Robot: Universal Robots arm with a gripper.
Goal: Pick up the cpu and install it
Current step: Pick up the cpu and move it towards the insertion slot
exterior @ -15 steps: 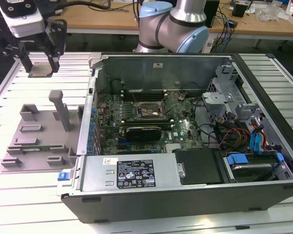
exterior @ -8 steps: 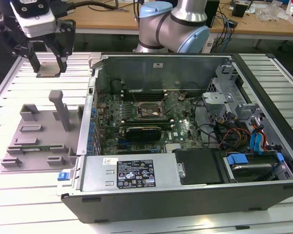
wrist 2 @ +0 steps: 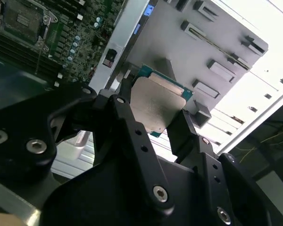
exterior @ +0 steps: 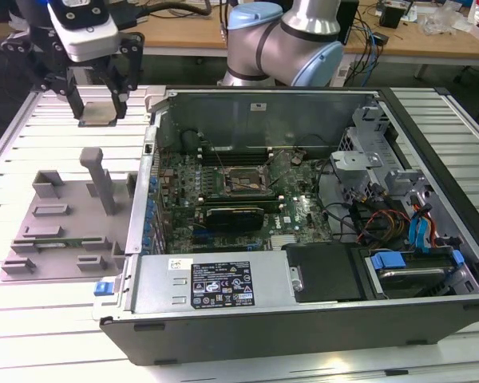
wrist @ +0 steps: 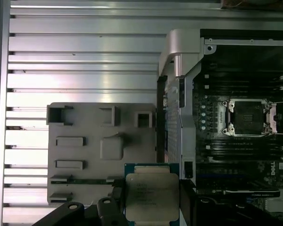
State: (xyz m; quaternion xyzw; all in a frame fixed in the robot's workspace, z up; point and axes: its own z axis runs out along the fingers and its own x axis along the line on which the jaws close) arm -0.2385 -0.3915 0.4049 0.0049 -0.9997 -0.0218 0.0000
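The cpu (wrist: 152, 193) is a flat square chip with a silvery top and a green rim, and my gripper (wrist 2: 155, 115) is shut on it, with a black finger (wrist 2: 127, 101) on either side. In the exterior view the gripper (exterior: 97, 105) hangs with the cpu (exterior: 98, 114) above the slatted table, at the view's left, behind the grey holder tray (exterior: 64, 215) and left of the open computer case (exterior: 303, 303). The motherboard's silvery socket frame (exterior: 243, 182) sits inside the case, apart from the gripper; it also shows as a socket (wrist: 249, 117) in the first wrist view.
The grey tray (wrist: 99, 150) has an upright post (exterior: 100, 179) and a thin green memory stick (exterior: 60, 234) lying in a slot. The case wall (exterior: 148, 159) stands between tray and motherboard. Cables (exterior: 359, 211) and drive bays (exterior: 415, 263) fill the case's right side. The arm's base (exterior: 283, 44) stands behind.
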